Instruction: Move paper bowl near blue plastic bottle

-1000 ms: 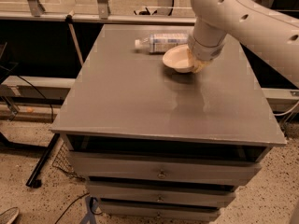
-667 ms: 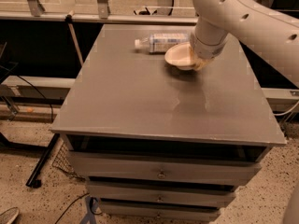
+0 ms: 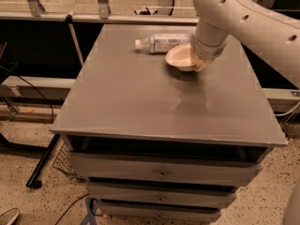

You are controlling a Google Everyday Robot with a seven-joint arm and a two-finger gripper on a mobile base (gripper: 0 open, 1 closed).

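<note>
The off-white paper bowl [image 3: 179, 57] is tilted just above the grey tabletop [image 3: 154, 97] at the far right. My gripper [image 3: 196, 60] is opening at the bowl's right rim, under the big white arm. The blue plastic bottle [image 3: 161, 42] lies on its side right behind the bowl, its white cap pointing left. The bowl's far edge overlaps the bottle's right end in the view.
The table is a grey drawer cabinet [image 3: 161, 175] with several drawers below. A glass railing with metal posts [image 3: 103, 1] runs behind it. A black bar [image 3: 42, 161] and cables lie on the speckled floor at the left.
The gripper has begun to open, and the bowl has hardly moved. The bottle has not moved.
</note>
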